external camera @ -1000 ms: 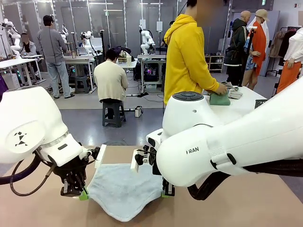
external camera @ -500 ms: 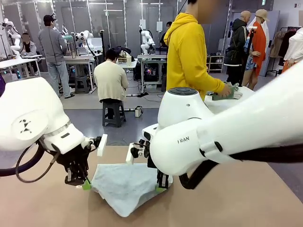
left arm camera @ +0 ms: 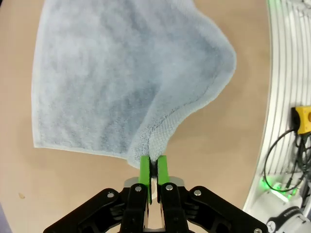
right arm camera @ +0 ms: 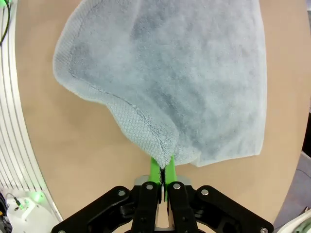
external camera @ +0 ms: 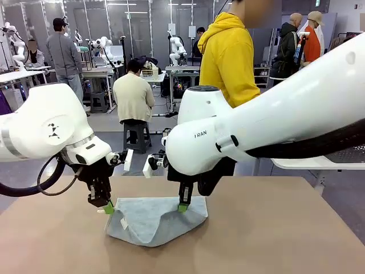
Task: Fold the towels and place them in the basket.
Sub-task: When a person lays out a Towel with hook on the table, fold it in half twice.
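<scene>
A light blue towel lies folding over itself near the middle of the brown table. My left gripper is shut on its left corner, which is lifted off the table. My right gripper is shut on the opposite corner, also raised. The towel sags between them, its front fold resting on the table. In the left wrist view the green pads pinch the towel at its hem. The right wrist view has the pads clamped on a corner of the towel. The basket is partly in view on the side table at the right.
A person in a yellow hoodie stands at the far side of the table, turned away. A white side table stands at the right. Other people and workbenches are in the background.
Both grippers have carried the towel's corners away from the camera toward the far side, folding it over. The person has turned from the side table at the right.
</scene>
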`<state>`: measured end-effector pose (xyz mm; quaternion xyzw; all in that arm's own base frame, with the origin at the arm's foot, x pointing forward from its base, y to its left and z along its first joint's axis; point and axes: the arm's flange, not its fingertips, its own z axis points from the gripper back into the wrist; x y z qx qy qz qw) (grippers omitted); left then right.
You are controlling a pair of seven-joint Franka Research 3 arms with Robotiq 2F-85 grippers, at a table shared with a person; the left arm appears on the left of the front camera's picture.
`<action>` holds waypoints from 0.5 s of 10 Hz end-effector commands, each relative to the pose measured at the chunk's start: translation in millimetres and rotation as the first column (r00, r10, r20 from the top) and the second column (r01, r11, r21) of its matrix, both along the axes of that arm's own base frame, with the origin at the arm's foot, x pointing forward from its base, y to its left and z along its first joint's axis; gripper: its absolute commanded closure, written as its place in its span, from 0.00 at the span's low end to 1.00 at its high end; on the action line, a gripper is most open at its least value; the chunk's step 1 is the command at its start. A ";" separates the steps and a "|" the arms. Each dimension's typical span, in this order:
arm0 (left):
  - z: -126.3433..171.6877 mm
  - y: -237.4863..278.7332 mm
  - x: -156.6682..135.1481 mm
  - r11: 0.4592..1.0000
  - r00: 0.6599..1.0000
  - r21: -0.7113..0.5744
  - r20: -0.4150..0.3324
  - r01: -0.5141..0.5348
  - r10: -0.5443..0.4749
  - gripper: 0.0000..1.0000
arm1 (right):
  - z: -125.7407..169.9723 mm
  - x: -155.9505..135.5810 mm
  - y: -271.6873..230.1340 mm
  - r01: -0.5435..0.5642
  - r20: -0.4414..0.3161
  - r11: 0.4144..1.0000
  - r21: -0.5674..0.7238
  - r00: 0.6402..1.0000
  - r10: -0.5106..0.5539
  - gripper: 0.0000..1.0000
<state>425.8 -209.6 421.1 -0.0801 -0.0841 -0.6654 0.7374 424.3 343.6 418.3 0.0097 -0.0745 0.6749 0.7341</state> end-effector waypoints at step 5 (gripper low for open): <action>-17.9 -6.4 57.7 0.993 0.993 0.051 0.071 -0.103 0.099 0.93 | -19.0 66.3 -12.6 0.110 -0.044 0.990 -0.092 0.992 -0.114 0.96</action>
